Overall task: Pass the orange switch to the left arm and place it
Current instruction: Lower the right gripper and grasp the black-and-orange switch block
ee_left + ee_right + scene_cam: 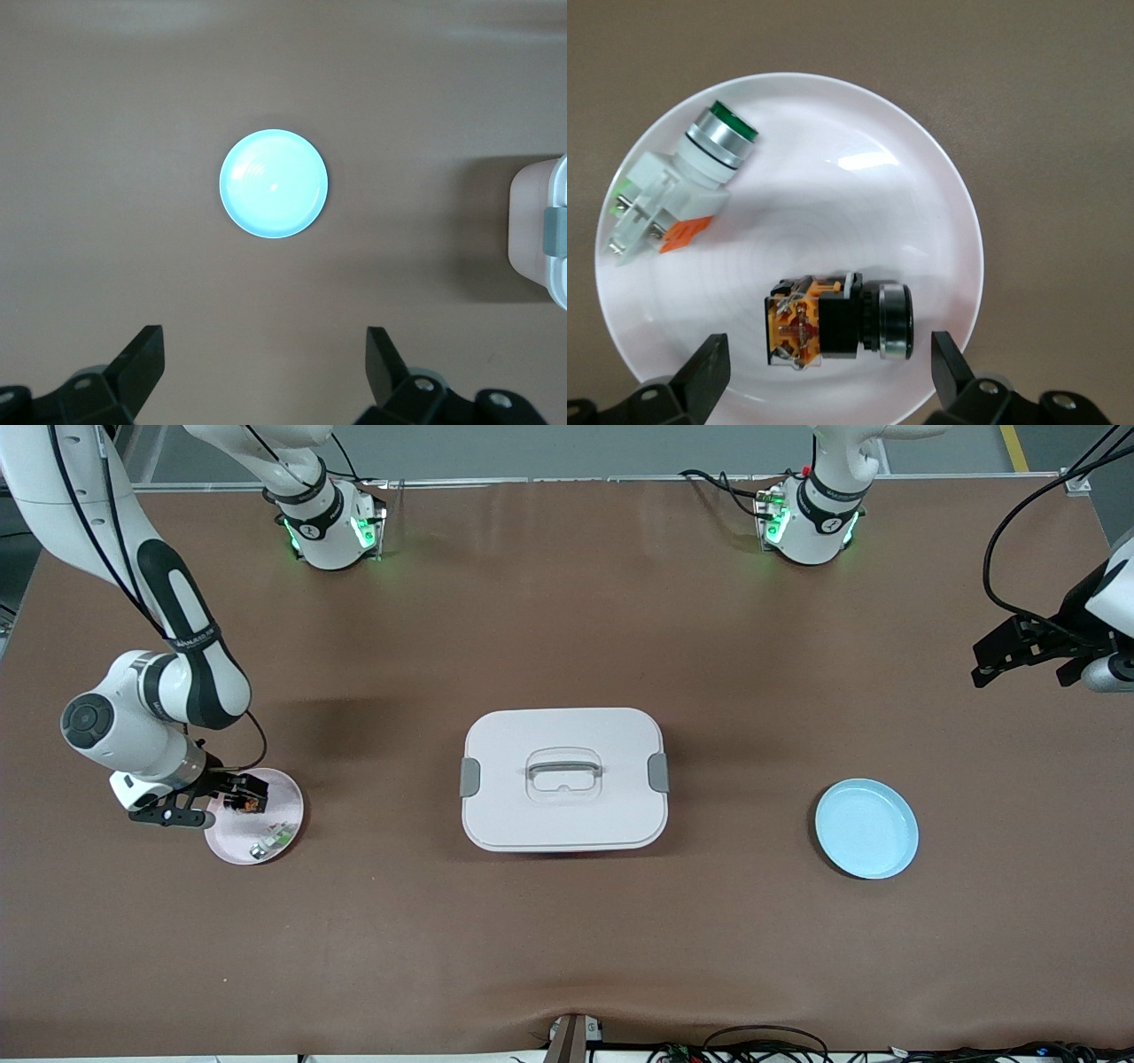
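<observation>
The orange switch [246, 802] lies on its side on a pale pink plate [291, 804] at the right arm's end of the table. In the right wrist view the switch [833, 323] shows an orange body with a black face. My right gripper [232, 795] is open low over the plate, and its fingers stand apart on either side of the switch [828, 354]. My left gripper [976, 662] is open and empty, up in the air at the left arm's end of the table [266, 341]. The white box [563, 779] stands mid-table between the two plates.
A green-and-white component [270, 840] lies on the same pink plate [833, 212], nearer to the front camera than the switch; it also shows in the right wrist view [678, 195]. A light blue plate [866, 828] sits bare toward the left arm's end, seen in the left wrist view [273, 183] with the box's corner [536, 230].
</observation>
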Available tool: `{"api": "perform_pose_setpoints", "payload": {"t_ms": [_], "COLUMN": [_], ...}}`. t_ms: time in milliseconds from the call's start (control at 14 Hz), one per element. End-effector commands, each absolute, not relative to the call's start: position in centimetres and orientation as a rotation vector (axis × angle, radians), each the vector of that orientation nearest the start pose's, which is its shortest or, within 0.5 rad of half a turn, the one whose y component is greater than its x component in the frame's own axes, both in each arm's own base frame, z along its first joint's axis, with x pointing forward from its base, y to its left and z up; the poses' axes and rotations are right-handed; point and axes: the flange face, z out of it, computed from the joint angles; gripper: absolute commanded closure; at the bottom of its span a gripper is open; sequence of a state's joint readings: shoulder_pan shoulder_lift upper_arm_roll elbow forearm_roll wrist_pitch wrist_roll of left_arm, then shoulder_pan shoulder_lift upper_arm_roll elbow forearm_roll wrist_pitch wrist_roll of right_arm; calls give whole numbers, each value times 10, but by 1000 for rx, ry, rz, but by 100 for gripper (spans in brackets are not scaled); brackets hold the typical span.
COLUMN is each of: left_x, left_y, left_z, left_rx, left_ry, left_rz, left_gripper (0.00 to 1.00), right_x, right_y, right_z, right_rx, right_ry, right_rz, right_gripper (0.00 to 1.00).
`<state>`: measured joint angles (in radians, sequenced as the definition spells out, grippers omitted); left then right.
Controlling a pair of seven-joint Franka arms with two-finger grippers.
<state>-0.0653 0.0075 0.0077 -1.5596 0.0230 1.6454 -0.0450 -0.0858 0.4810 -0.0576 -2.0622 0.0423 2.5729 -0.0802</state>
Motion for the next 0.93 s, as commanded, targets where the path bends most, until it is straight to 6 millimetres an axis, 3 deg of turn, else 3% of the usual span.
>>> {"api": "perform_pose_setpoints", "payload": {"t_ms": [0, 859], "left_x": [565, 565], "left_y": [-29, -29], "left_z": [635, 635], "left_rx": [-3131, -3131], "left_ry": [12, 12], "left_rz": [-114, -114], "left_gripper": [0, 0], "right_x": [594, 596], "right_y": [-88, -92], "right_z": [192, 178], "right_rx": [-3149, -3152], "right_ry": [162, 171], "right_rz": [-55, -74], "right_gripper": [0, 0]}}
